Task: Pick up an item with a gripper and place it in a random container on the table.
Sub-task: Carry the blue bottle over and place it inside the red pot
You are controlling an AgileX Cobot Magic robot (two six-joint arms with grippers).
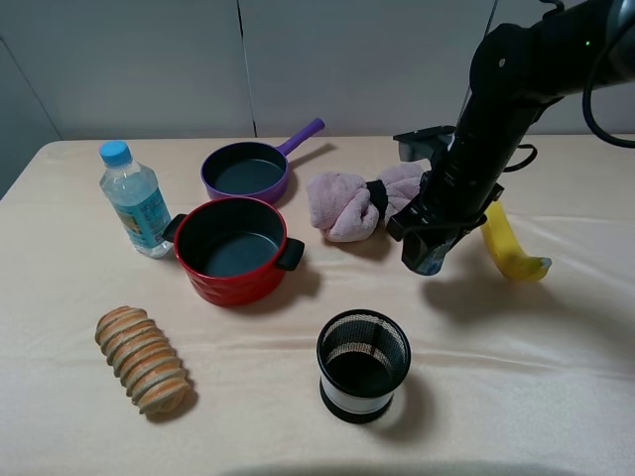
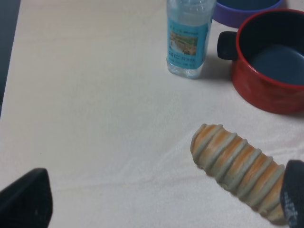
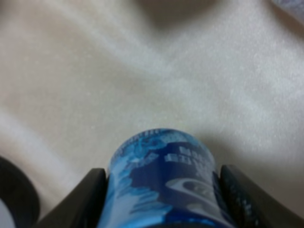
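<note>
**Right claw has the jar, over by the towel and banana**

The right gripper (image 1: pixel 429 254) is clamped on the little blue jar (image 3: pixel 164 183), with its fingers (image 3: pixel 88 194) pressed against both sides. The jar looks lifted off the table (image 1: pixel 69 258), between the pinkish towel (image 1: pixel 347 203) and the banana (image 1: pixel 508 243). It's well apart from the red pot (image 1: pixel 235 286), which sits further left beside the water bottle (image 1: pixel 134 203), just in front of the purple pan (image 1: pixel 278 186). The left gripper (image 2: pixel 156 199) is spread wide with nothing in it, hanging over the cloth near the striped bread roll (image 2: pixel 237 164)
</note>
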